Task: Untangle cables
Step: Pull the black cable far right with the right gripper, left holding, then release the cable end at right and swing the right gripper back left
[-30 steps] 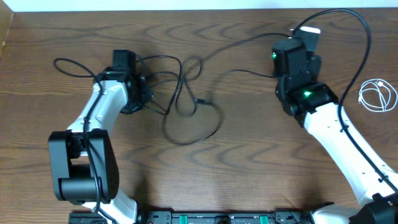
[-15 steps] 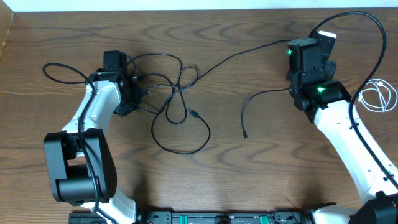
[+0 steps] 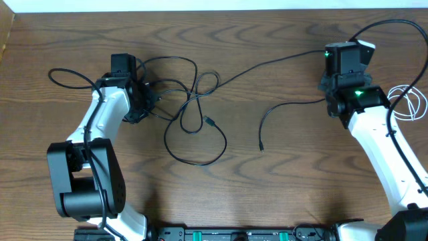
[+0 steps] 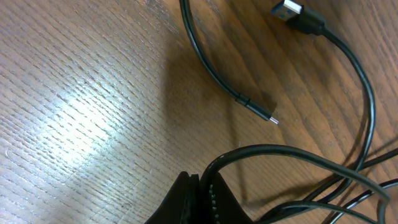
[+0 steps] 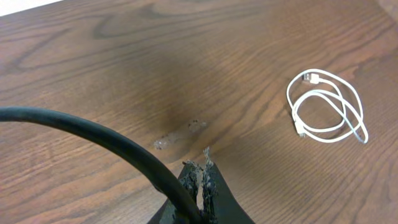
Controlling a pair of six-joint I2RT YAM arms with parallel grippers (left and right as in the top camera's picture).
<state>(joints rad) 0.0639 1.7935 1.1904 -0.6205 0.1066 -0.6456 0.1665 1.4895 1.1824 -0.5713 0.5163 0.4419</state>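
Pulling rightward, the right arm has drawn one thin black cord out of the knot. A second ago that cord's tail lay inside the crossings at mid-table. Now the freed black cord (image 3: 287, 106) runs from under the right wrist in a shallow curve, and its small plug tip (image 3: 261, 146) lies alone on bare wood, well apart from the rest.

The right end effector (image 5: 200, 177) is clenched. In its own camera a black line runs straight into the closed fingers, so I judge it is gripping this cord.

The left end effector (image 4: 198, 190) is also clamped. Black strands bunch against its fingers, pinning the tangle of thin black cords (image 3: 194, 94) on the left of the dark wood-grain tabletop (image 3: 301, 194). That arm slid a little leftward early in the second and has held since, acting as the anchor.

The tangle has loosened but is not undone. Several loops cross just right of the left fingers, and a wide loop sags toward the near edge with a plug inside it. A long black strand (image 3: 267, 61) stretches from the crossings up to the right wrist. I cannot tell whether it belongs to the freed cord. If it does, only the tail has come clear so far.

The coiled thin white cord (image 5: 326, 109) sits by itself at the far right, touching nothing black, and looks already dealt with. By my reading, the black cords are partly separated, with the remaining crossings to be worked out next.
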